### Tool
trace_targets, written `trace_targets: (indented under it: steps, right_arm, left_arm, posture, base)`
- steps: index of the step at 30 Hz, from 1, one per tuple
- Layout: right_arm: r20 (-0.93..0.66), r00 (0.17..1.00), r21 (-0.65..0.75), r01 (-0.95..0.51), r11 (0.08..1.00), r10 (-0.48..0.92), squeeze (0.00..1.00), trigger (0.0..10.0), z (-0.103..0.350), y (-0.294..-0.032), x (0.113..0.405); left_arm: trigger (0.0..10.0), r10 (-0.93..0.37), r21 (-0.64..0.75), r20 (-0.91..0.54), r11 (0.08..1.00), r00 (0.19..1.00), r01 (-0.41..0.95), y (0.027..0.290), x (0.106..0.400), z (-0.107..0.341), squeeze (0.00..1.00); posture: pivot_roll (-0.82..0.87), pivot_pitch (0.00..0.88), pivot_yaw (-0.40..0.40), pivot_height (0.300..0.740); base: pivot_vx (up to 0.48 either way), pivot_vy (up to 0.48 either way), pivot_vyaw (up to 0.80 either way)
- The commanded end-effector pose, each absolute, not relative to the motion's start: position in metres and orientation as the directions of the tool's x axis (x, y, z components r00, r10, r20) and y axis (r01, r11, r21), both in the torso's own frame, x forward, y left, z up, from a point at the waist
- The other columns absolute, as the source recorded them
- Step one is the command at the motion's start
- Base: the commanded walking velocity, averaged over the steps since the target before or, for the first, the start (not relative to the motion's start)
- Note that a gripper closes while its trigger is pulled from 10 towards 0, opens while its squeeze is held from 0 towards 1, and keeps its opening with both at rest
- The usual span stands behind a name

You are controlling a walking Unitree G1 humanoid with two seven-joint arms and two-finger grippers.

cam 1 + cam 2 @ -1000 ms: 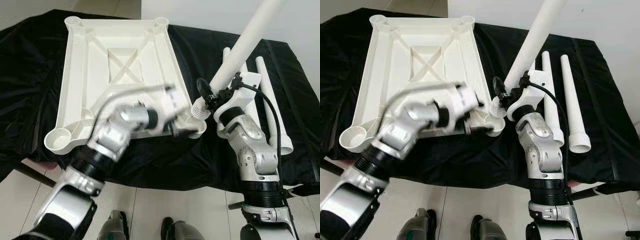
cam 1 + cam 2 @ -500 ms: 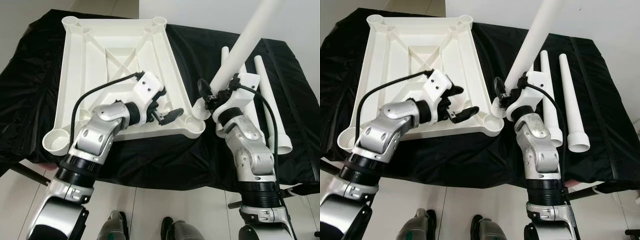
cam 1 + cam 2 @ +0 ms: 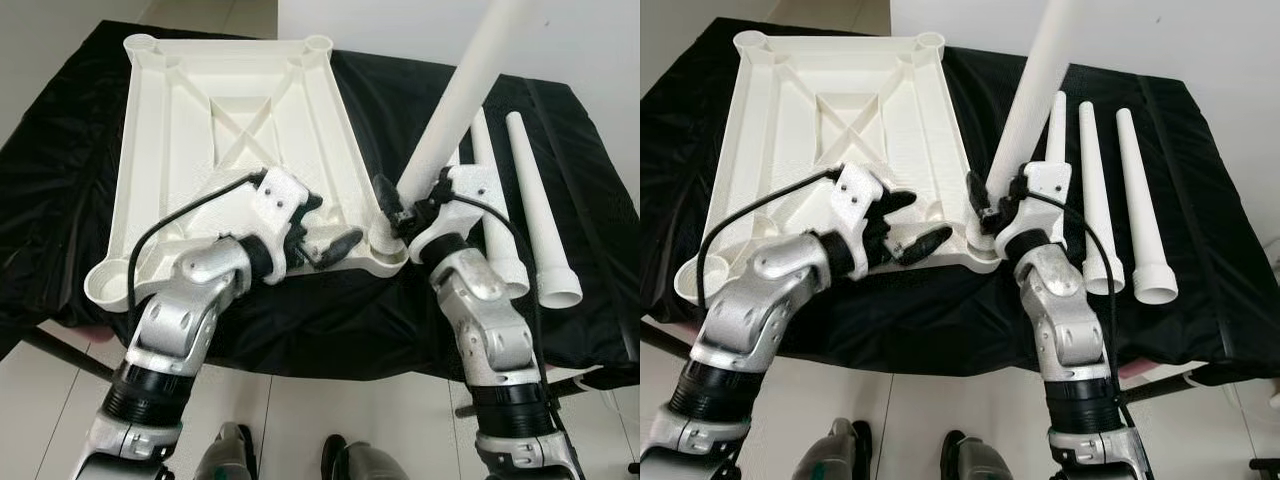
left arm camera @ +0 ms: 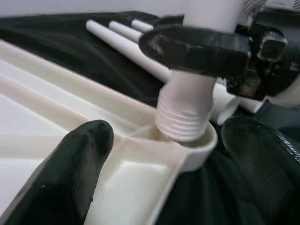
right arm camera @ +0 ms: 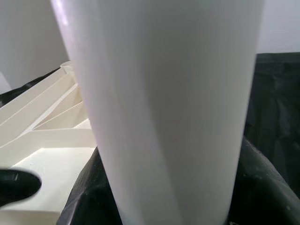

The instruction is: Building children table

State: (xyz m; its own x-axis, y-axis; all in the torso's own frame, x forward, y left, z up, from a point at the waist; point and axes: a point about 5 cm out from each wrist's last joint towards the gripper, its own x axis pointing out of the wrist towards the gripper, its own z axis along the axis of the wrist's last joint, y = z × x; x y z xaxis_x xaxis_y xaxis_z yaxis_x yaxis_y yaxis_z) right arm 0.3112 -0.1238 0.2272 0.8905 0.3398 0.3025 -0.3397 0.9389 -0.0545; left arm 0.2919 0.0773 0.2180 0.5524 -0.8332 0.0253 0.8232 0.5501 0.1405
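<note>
I see the white tabletop (image 3: pixel 240 130) lying upside down on the black cloth (image 3: pixel 60 150) over the counter. My right hand (image 3: pixel 992 208) is clamped on a white table leg (image 3: pixel 470 90), tilted up to the far right, with its threaded end sitting in the near right corner socket (image 4: pixel 194 145). My left hand (image 3: pixel 322 225) hovers over the tabletop's near edge, just left of that socket, fingers (image 4: pixel 70 173) spread and holding nothing. Three more legs (image 3: pixel 1110 190) lie side by side on the cloth to the right.
</note>
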Motion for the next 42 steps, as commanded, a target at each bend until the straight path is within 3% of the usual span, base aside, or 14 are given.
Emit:
trace_targets:
  steps: [1, 11, 16, 27, 42]
  right_arm:
    - [0.289, 0.889, -0.082, -0.347, 0.934, 0.355, 0.0, 10.0, 0.222, -0.123, 0.308]
    - [0.288, 0.886, -0.149, -0.334, 0.931, 0.364, 0.0, 10.0, 0.219, -0.126, 0.301]
    - [0.287, 0.876, -0.254, -0.321, 0.912, 0.388, 0.0, 10.0, 0.213, -0.13, 0.292]
    - [0.291, 0.87, -0.272, -0.323, 0.906, 0.397, 0.0, 10.0, 0.207, -0.132, 0.289]
    - [0.257, 0.916, -0.011, -0.317, 0.949, 0.309, 0.0, 10.0, 0.198, -0.141, 0.3]
  left_arm:
    - [10.0, -0.876, 0.133, -0.011, 0.477, 0.483, 0.869, 0.074, 0.284, 0.213, 0.0]
    - [10.0, -0.893, 0.125, -0.048, 0.439, 0.447, 0.89, 0.077, 0.274, 0.209, 0.0]
    - [10.0, -0.886, 0.133, -0.047, 0.453, 0.462, 0.882, 0.083, 0.273, 0.212, 0.0]
    - [10.0, -0.882, 0.126, -0.048, 0.46, 0.468, 0.879, 0.086, 0.271, 0.214, 0.0]
    - [10.0, -0.874, 0.128, -0.051, 0.474, 0.483, 0.871, 0.088, 0.27, 0.215, 0.0]
  posture:
    - [0.1, 0.178, -0.073, 0.74]
    - [0.1, 0.187, -0.076, 0.74]
    - [0.09, 0.192, -0.075, 0.74]
    - [0.09, 0.197, -0.07, 0.74]
    - [0.1, 0.204, -0.073, 0.74]
  base:
    - [0.0, 0.0, 0.0]
    - [0.0, 0.0, 0.0]
    - [0.0, 0.0, 0.0]
    - [0.0, 0.0, 0.0]
    - [0.0, 0.0, 0.0]
